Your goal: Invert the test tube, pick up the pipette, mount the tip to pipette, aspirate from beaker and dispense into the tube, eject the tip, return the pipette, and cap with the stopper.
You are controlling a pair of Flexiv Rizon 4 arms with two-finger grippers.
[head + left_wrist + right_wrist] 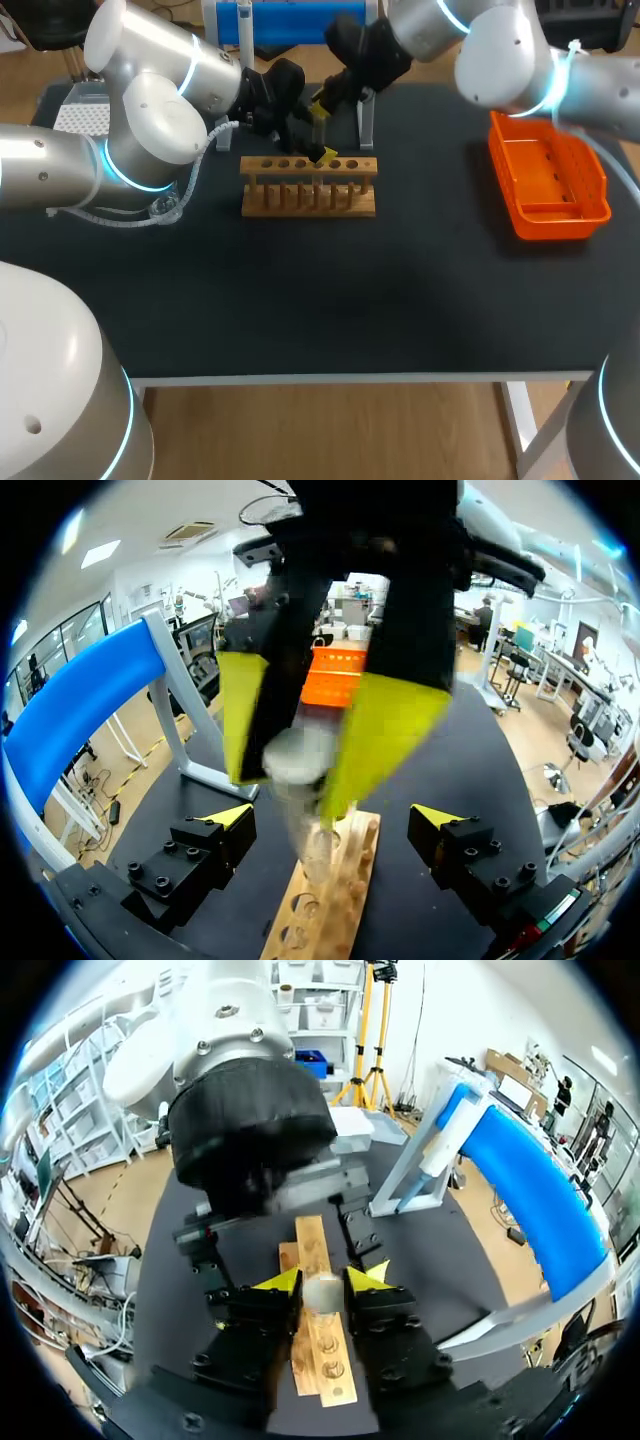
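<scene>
Jaws: our right gripper [322, 1278] clenched on clear cylindrical test tube [322, 1293], left gripper [335, 816] released; we judge inversion step in hand, pipetting and capping left.

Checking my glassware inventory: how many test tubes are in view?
1. The test tube is clamped in the right gripper, over the wooden rack. Others may be hidden behind the grippers.

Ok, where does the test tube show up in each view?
Head view: between the right gripper's fingers, just above the wooden rack.
Left wrist view: the test tube is between the fingers of the right gripper, over the rack.
Right wrist view: its round end sits between that gripper's own fingers, over the rack.
Shared landmark: the wooden rack.
</scene>
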